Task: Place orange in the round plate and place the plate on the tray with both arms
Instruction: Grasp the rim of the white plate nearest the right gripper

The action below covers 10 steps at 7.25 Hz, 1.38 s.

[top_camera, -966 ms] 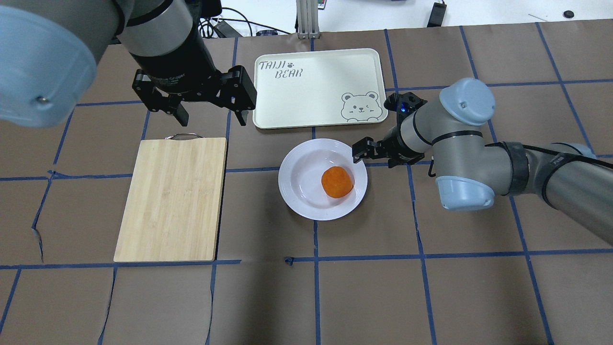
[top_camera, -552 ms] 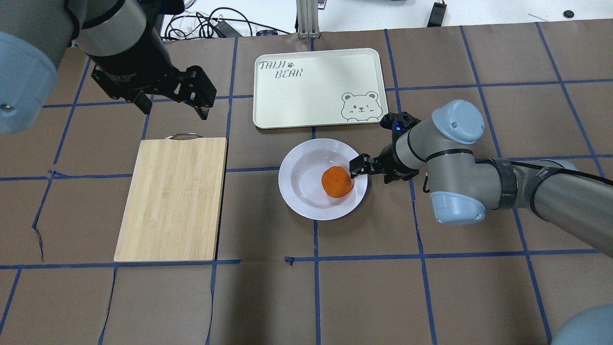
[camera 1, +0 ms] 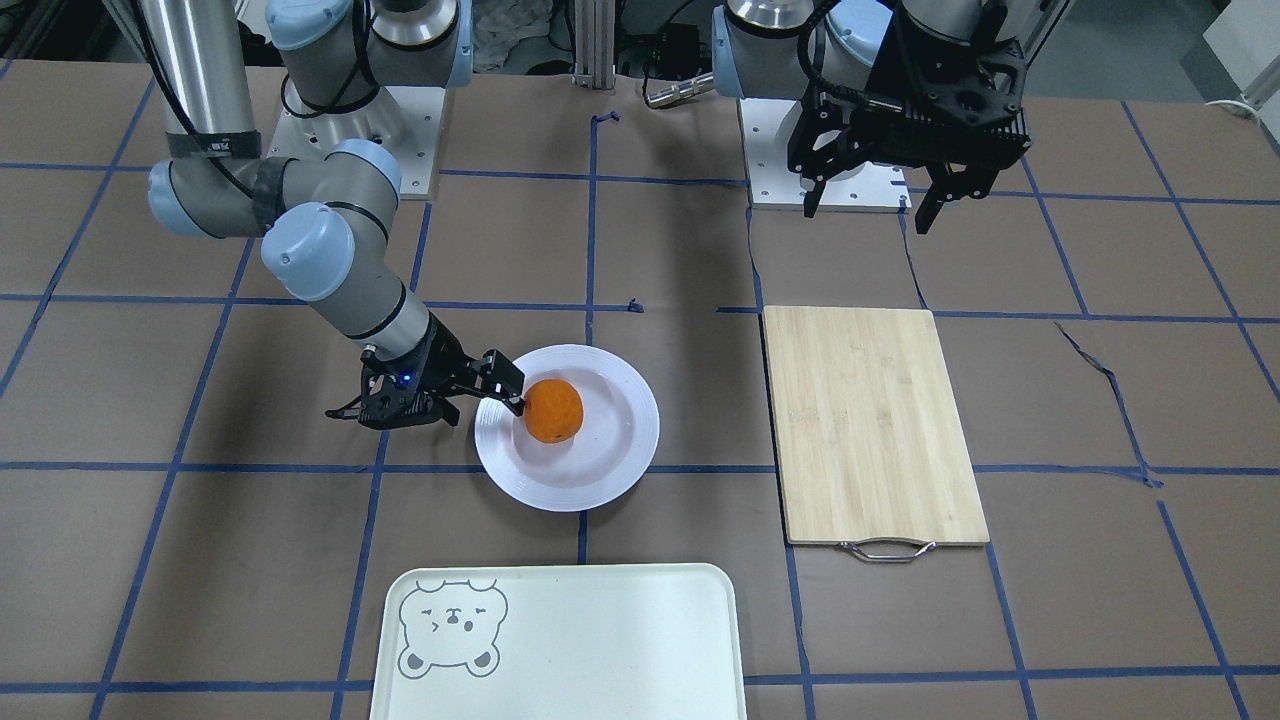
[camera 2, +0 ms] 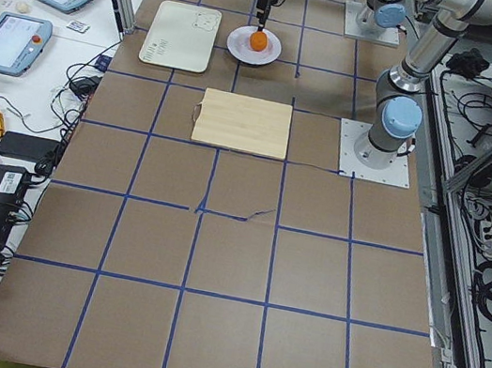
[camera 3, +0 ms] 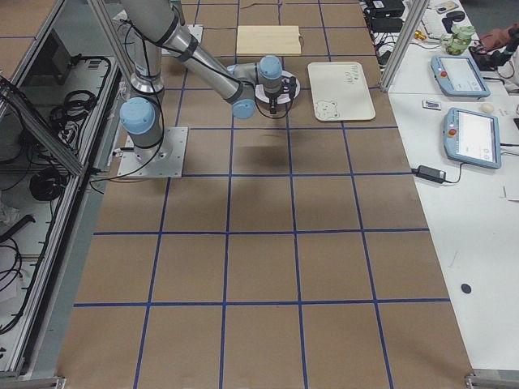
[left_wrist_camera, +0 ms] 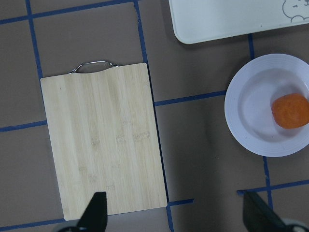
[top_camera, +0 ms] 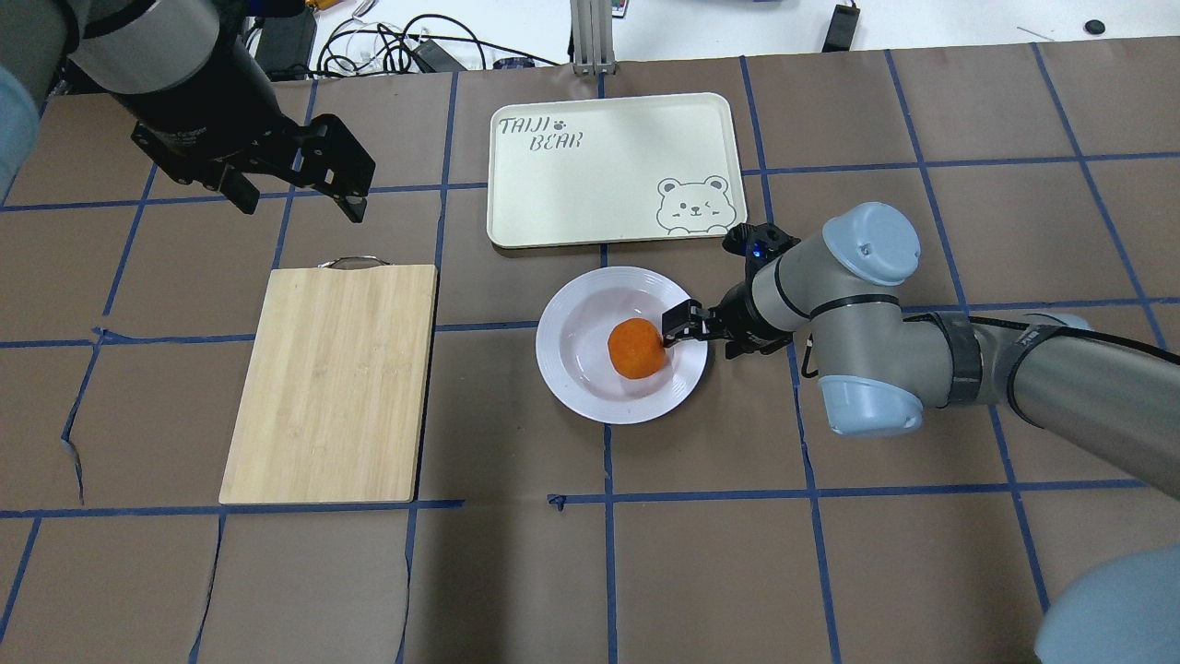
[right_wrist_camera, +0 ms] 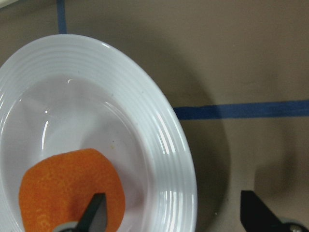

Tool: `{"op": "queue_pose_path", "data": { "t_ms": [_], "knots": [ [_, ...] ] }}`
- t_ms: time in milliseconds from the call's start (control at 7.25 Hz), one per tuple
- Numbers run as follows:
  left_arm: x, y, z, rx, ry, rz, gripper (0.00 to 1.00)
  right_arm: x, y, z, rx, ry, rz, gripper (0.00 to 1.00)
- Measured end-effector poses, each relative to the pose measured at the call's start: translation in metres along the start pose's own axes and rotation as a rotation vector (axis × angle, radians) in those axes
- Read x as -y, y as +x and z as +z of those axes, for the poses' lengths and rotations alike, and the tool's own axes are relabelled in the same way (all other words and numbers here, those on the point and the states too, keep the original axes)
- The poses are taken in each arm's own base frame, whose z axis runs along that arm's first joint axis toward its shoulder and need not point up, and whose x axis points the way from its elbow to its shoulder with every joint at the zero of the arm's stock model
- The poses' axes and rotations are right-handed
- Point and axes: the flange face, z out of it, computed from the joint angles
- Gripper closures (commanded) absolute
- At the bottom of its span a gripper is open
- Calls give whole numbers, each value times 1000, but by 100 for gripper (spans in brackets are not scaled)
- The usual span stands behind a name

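Two claws, and both stand open with nothing in them. Nearest me, the pale tray with its bear face lies flat at the edge of the brown counter. Just past it, not touching, sits the round plate, with the orange resting in its hollow. The right claw is down low at that plate's edge, its jaws straddling the rim, one inside just beside the orange and the other outside over the counter. Off to one side a bamboo cutting board lies flat, metal handle toward me. Farthest back, the left claw hangs above the counter beyond the board, well apart from the plate.
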Motion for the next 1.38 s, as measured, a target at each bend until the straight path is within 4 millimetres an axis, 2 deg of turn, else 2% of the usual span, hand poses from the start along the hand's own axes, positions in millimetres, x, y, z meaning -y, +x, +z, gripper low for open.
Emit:
{"op": "queue_pose_path", "data": {
  "t_ms": [414,690,966,1103,1379],
  "knots": [
    [-2,-3,0,-2,-17,-10,0,-4,-9,7,9,-6,22,6],
    [-4,-3,0,-4,-28,-22,0,-5,-7,13,12,-18,38,12],
    [-4,-3,0,-4,-28,-22,0,-5,-5,18,10,-26,42,41],
    [-4,-3,0,-3,-28,-23,0,-4,-6,18,10,-24,40,47],
    [-4,-2,-1,-4,-25,-25,0,-3,-7,17,10,-13,36,77]
  ]
}}
